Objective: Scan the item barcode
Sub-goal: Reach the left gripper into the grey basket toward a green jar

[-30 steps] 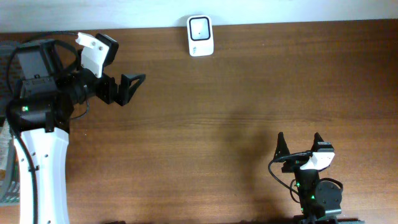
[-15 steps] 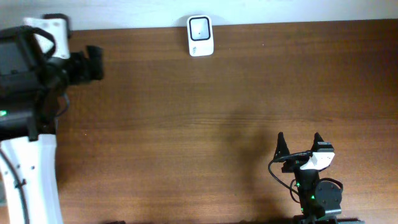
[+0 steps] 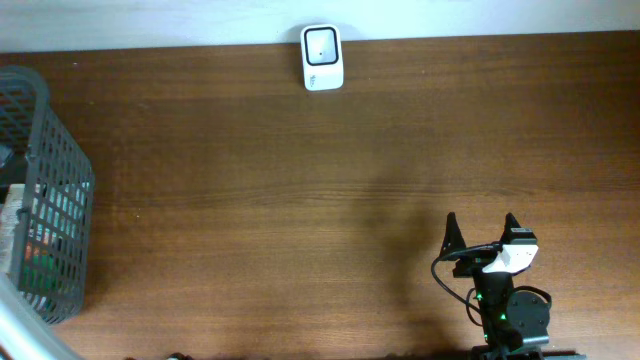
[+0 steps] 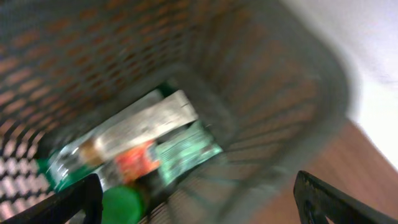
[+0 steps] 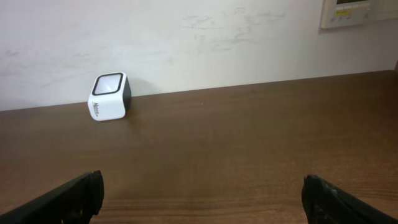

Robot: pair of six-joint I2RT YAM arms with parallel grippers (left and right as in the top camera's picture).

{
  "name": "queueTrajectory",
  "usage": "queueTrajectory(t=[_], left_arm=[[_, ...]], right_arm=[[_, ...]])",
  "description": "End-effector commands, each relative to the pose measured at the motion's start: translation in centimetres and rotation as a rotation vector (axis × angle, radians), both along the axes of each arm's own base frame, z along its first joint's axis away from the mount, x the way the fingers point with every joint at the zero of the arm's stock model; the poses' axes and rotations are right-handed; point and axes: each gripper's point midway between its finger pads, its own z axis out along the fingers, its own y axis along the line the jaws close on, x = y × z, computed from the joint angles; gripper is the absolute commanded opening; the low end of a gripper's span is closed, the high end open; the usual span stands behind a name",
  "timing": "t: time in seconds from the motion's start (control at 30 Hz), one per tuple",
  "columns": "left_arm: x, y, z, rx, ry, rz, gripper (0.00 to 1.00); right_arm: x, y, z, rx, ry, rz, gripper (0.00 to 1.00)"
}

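Observation:
The white barcode scanner stands at the table's far edge, and it also shows as a small white box against the wall. The items lie in a grey mesh basket at the left. In the blurred left wrist view I look down into that basket: a silver packet, a green packet and a green cap. My left gripper is open above the basket, holding nothing. My right gripper rests open near the front right, its jaws empty.
Part of the left arm's white casing shows at the overhead view's lower left corner. A beige wall panel hangs behind the table at the right. Brown tabletop lies between the basket, the scanner and the right arm.
The left arm has swung left and out of the overhead view, uncovering the mesh basket. The right arm has not moved.

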Motion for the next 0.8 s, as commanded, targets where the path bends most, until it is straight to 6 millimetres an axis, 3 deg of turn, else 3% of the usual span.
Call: queueTrajectory(t=[0.0, 0.3, 0.43, 0.77], left_arm=[[-1.6, 2.1, -3.2, -0.094, 0.08, 0.1, 0.96], [-3.9, 3.7, -11.0, -0.308, 0.288, 0.192, 0.96], [-4.7, 4.0, -13.3, -0.362, 0.334, 0.219, 0.95], [-6.6, 2.5, -19.2, -0.456, 0.455, 0.232, 0.95]], right_arm=[[0.0, 0.1, -0.3, 0.006, 0.007, 0.003, 0.98], [0.0, 0.1, -0.3, 0.006, 0.007, 0.003, 0.98], [0.0, 0.1, -0.3, 0.006, 0.007, 0.003, 0.98], [0.0, 0.1, -0.3, 0.006, 0.007, 0.003, 0.98]])
